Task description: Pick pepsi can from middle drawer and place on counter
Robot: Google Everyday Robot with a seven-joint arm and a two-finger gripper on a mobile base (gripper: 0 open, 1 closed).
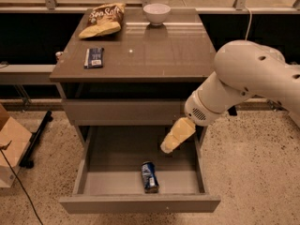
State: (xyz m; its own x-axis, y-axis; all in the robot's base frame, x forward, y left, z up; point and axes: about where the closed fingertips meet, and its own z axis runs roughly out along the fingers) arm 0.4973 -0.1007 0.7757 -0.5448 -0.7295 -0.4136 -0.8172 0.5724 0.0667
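The pepsi can [150, 176], dark blue with white markings, lies on its side near the front of the open middle drawer [105, 184]. The glossy grey-brown counter [159, 50] tops the cabinet above it. My gripper [174, 137], with pale yellow fingers, hangs from the big white arm [243, 86] over the drawer's right rear part. It is above and to the right of the can and apart from it. It holds nothing that I can see.
On the counter lie a flat dark-blue packet [94, 57], a chip bag [104, 18] and a white bowl [156, 12]. A closed drawer front [122, 111] sits above the open drawer. A cardboard box [10, 146] and a black stand [37, 137] are on the floor at left.
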